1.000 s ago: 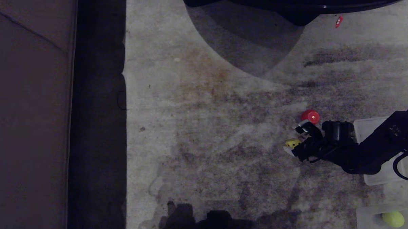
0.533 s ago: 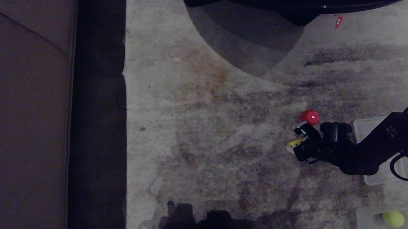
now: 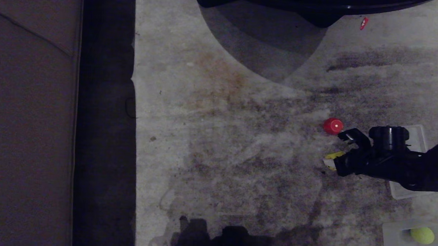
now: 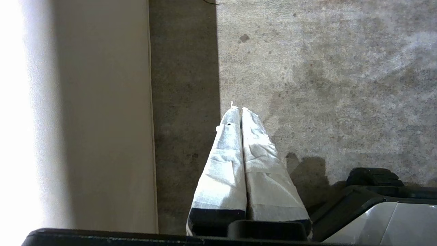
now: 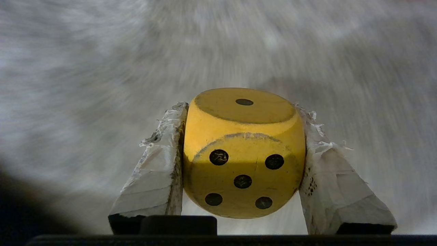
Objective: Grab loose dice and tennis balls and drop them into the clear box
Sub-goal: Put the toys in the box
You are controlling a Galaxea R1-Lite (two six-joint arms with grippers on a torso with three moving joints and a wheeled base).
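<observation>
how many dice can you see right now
1. The yellow die is clamped in the right gripper above the carpet, and the round red object lies on the carpet just beyond it. Other dice may be hidden behind the arm.

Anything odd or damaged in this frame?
Yes, minor: the white wrap on the right gripper fingers is frayed and torn along the edges, beside the yellow die held between them. The carpet is stained with dark and brownish patches. Nothing looks spilled.
</observation>
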